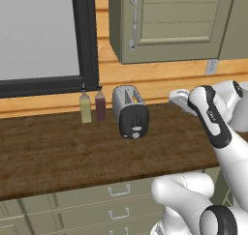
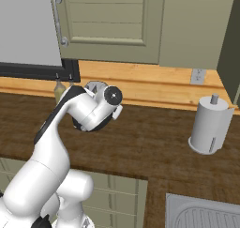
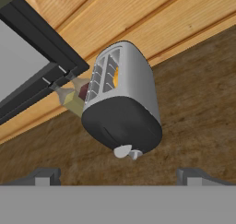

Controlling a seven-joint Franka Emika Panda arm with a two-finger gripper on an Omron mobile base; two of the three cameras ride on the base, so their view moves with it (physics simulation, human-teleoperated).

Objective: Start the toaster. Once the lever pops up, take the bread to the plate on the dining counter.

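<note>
Presently we list the toaster [image 3: 123, 103] at frame centre, bread [image 3: 115, 76] in its slot, lever [image 3: 135, 154] below; gripper [image 3: 117, 176] released, empty.

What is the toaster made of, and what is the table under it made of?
The toaster looks like shiny silver metal on its rounded body, which catches light, with a glossy black end face, maybe plastic. The worktop looks like dark brown wood, since streaky grain lines run along it. It is a rendered scene, so these are guesses from looks.
</note>
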